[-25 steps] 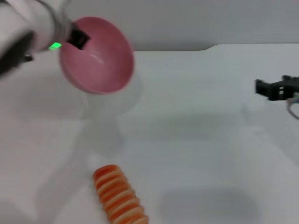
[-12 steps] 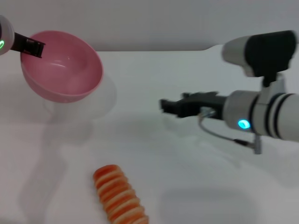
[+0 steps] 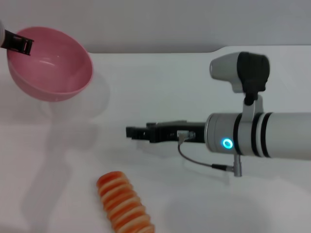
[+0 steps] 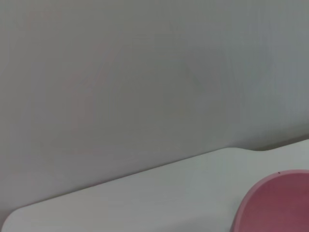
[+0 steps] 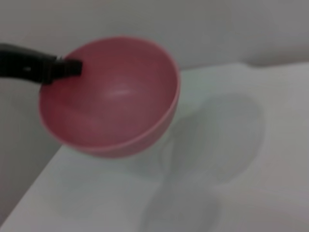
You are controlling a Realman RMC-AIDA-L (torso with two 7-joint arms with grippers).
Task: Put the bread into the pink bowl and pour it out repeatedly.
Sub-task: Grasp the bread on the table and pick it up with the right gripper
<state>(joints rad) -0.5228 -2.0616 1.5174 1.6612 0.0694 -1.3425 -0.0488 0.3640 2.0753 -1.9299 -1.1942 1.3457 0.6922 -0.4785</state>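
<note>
The pink bowl [image 3: 51, 65] hangs in the air at the far left, tilted with its opening facing right and slightly up; nothing lies inside it. My left gripper [image 3: 22, 46] is shut on its rim. In the right wrist view the pink bowl [image 5: 113, 99] shows empty, with the left gripper [image 5: 72, 67] clamped on its edge. A slice of the pink bowl [image 4: 277, 203] shows in the left wrist view. The bread [image 3: 124, 204], orange with cream stripes, lies on the table near the front edge. My right gripper [image 3: 138, 132] reaches leftward over the table's middle, above and behind the bread.
The white table [image 3: 170, 87] ends at a grey wall, with a step in its back edge [image 3: 218, 48]. The thick right forearm [image 3: 272, 136] with a cyan ring light spans the right half of the head view.
The left arm carried the bowl leftward and turned it from facing forward toward upright. The right arm swept in from the right edge to the table's middle, dropping lower. The bread stayed put.
</note>
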